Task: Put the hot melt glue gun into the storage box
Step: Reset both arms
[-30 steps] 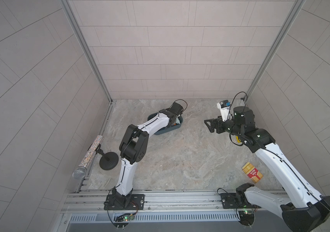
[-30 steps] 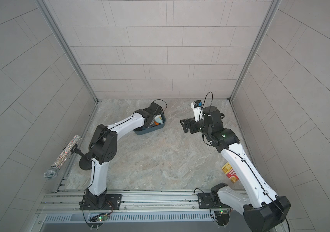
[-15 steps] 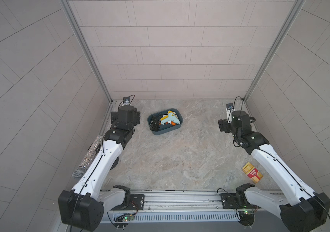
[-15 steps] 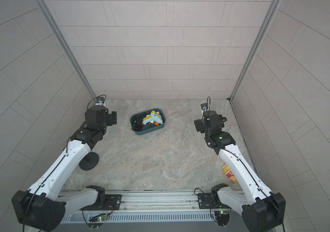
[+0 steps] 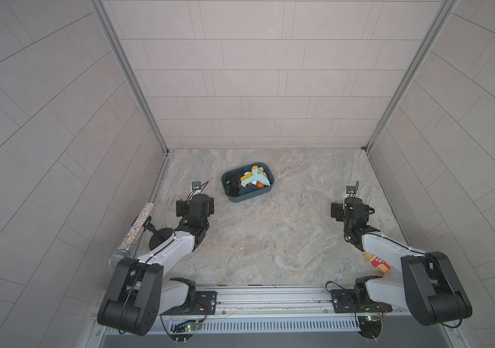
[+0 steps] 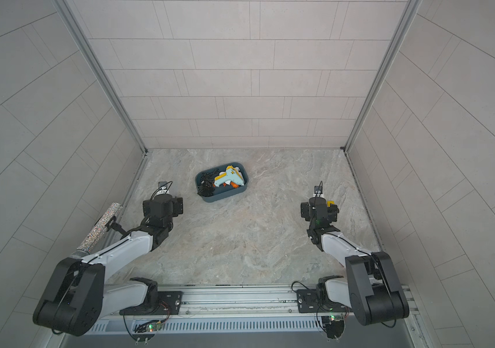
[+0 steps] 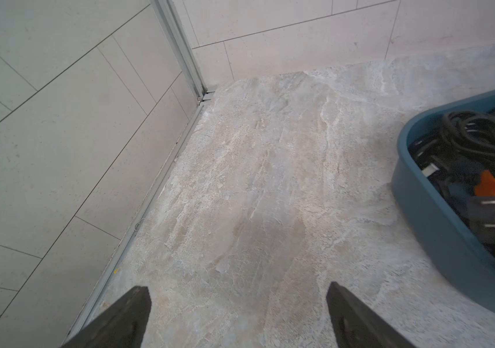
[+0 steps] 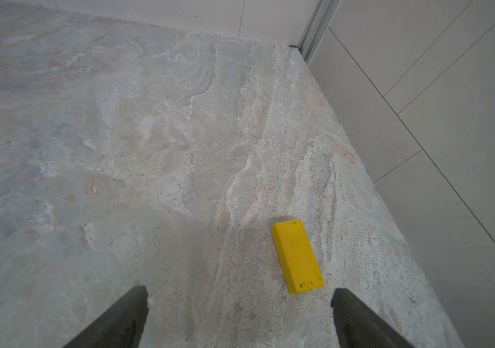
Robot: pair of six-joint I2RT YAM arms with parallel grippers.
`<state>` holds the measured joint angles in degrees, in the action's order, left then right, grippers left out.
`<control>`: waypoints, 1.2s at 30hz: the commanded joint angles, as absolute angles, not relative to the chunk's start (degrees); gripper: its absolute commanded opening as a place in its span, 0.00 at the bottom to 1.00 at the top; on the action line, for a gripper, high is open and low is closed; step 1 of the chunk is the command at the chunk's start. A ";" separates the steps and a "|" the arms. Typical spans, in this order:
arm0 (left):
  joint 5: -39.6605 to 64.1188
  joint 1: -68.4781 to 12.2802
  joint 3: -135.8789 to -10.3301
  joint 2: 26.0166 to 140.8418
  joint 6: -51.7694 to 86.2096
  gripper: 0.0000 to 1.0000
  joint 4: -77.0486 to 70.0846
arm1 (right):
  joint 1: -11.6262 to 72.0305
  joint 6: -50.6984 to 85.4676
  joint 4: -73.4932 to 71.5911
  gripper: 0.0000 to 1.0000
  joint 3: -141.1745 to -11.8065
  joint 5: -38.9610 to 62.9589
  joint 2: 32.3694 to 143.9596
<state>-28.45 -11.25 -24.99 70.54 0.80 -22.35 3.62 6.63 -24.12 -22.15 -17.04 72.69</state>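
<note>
— Since you watch from above, where's the glue gun (image 5: 254, 178)?
— I see it lying inside the storage box (image 5: 249, 197), far surface (image 5: 270, 241). Left jaws spread, right jaws spread, nothing between.

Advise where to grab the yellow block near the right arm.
I'd pinch the yellow block across its two long sides, coming straight down with the right gripper. It lies flat on the table, narrow, with bare table along both sides for the fingers.
</note>
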 commanded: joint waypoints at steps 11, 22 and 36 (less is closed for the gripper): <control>-20.76 -3.99 -22.21 91.31 2.37 1.00 -53.89 | 0.80 4.90 -43.61 1.00 -25.01 -6.81 87.13; -16.03 -3.68 -23.73 89.30 1.99 1.00 -47.95 | 0.47 4.68 -52.92 1.00 -21.45 -5.39 89.38; -16.08 -3.61 -24.17 88.77 1.85 1.00 -46.41 | 0.21 5.01 -52.63 1.00 -21.53 -5.57 89.39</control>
<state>-16.23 -3.88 -23.03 89.95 2.33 -46.59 0.34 4.95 -52.31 -21.67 -5.74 89.41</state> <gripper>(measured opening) 0.996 0.995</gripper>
